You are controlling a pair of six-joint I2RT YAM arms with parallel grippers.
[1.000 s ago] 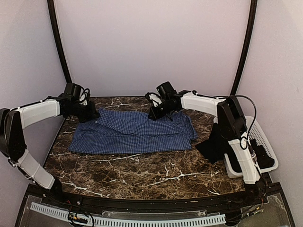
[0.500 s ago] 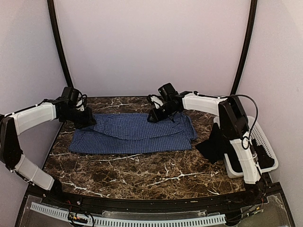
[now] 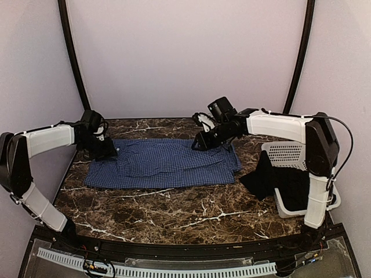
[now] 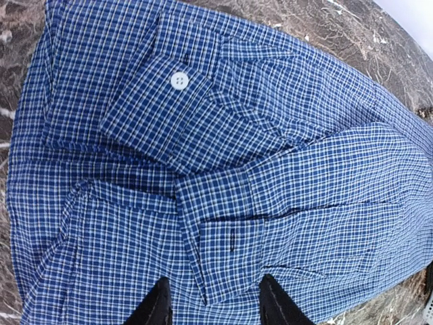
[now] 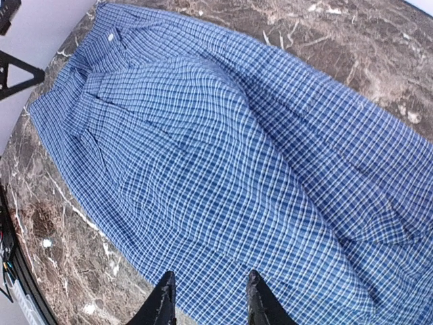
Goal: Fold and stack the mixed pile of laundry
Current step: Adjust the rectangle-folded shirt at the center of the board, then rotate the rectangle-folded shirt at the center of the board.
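Checked shirt spread flat on the counter, left gripper and right gripper over its far edge, jaws spread, empty.

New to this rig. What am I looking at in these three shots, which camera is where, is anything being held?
Two robot arms are bolted at the near edge of a marble-patterned table, each ending in a two-finger gripper. The wide shot is from a fixed camera above and behind them, left arm on the left. The other two are wrist cameras looking down past each arm's own dark fingertips. A blue-and-white checked shirt lies spread on the table. A black garment hangs partly out of a white perforated basket at the right edge. The left gripper is over the shirt's left end, the right gripper over its far right part. Both have fingers apart above flat cloth; neither holds anything.
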